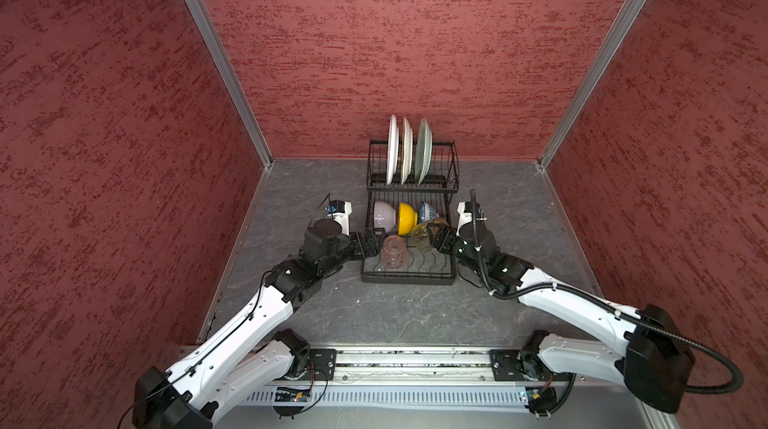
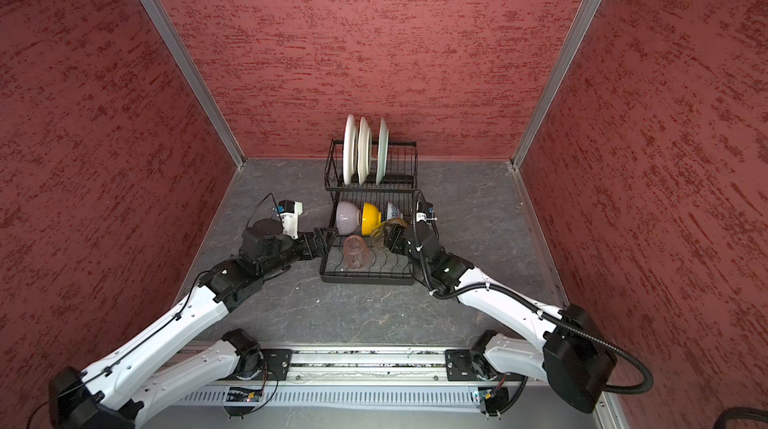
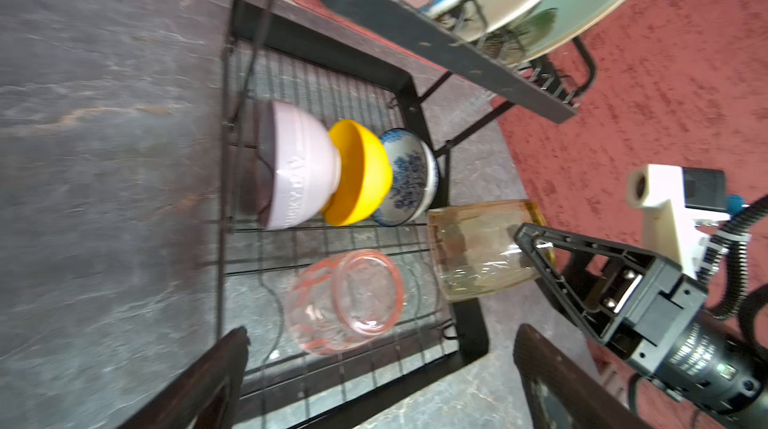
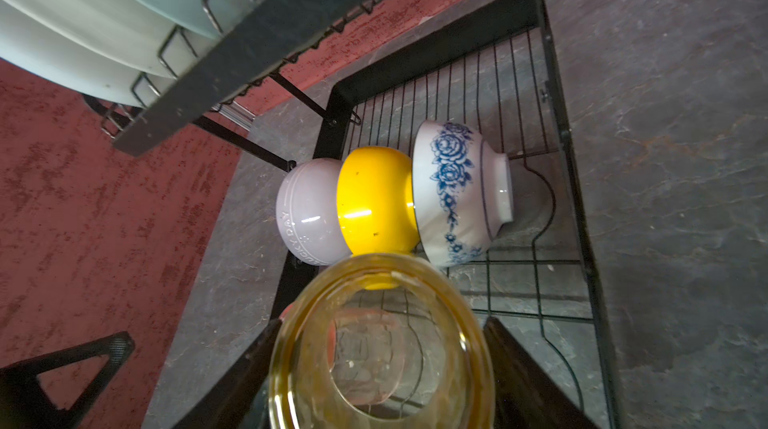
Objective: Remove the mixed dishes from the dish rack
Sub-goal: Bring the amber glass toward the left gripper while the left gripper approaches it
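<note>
Dish rack (image 1: 409, 279) on grey marbled tabletop (image 1: 395, 314), between mottled red walls (image 1: 395, 32).

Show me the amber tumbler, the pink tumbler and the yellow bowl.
amber tumbler (image 3: 469, 240): left wrist view, side wall.
pink tumbler (image 1: 395, 253): in a top view, side wall.
yellow bowl (image 4: 376, 198): right wrist view, outer wall.

Open table (image 1: 395, 314) in front of the rack (image 1: 409, 280). On its lower tier, three bowls (image 1: 407, 217) line the back under the upper tier (image 1: 411, 188). A pink glass (image 1: 394, 254) stands left of centre, with bare wires beside it. The right gripper (image 1: 434, 238) holds an amber glass (image 1: 419, 231) at the right edge.
</note>
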You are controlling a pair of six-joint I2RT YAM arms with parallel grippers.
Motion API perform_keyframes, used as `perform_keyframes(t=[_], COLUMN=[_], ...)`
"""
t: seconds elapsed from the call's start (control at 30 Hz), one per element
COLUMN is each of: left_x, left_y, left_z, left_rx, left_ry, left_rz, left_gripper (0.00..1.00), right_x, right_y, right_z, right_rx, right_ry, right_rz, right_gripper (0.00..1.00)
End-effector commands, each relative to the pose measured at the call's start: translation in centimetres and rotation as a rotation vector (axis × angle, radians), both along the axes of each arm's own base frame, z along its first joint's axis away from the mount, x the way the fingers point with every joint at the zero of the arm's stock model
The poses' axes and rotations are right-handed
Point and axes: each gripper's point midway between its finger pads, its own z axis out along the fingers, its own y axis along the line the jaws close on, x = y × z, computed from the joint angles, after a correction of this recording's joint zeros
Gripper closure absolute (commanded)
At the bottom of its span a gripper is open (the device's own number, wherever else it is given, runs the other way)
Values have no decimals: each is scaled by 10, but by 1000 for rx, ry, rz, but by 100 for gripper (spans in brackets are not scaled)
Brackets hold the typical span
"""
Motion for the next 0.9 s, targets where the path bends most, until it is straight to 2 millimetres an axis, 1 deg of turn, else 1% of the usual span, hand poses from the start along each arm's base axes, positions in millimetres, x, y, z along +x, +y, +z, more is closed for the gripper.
perform_keyframes(t=[0.0, 0.03, 0.17, 0.33, 0.53, 0.7, 0.87], left_x=[3, 3, 2, -1, 0, 2, 4], left_y=[-18, -22, -38, -55, -68, -81, -89], left_z=[31, 32, 40, 46, 47, 52, 56], left_rx=[-126, -152, -201, -242, -299, -354, -395], left_ry=[-49, -48, -49, -25, -5, -6, -26], left_rz=[-36, -41, -84, -144, -188, -240, -268], left_gripper=[0, 0, 5, 9, 16, 18, 20], right_x=[1, 1, 0, -1, -4, -4, -5], right_y=[7, 8, 10, 11, 12, 13, 16], right_z=[41, 44, 49, 66, 83, 87, 91], right_rx=[148, 168, 222, 270, 316, 362, 400], right_ry=[-79, -86, -97, -136, -162, -166, -163], right_rz=[22, 31, 50, 71, 99, 121, 143], right_gripper=[33, 33, 33, 33, 33, 33, 33])
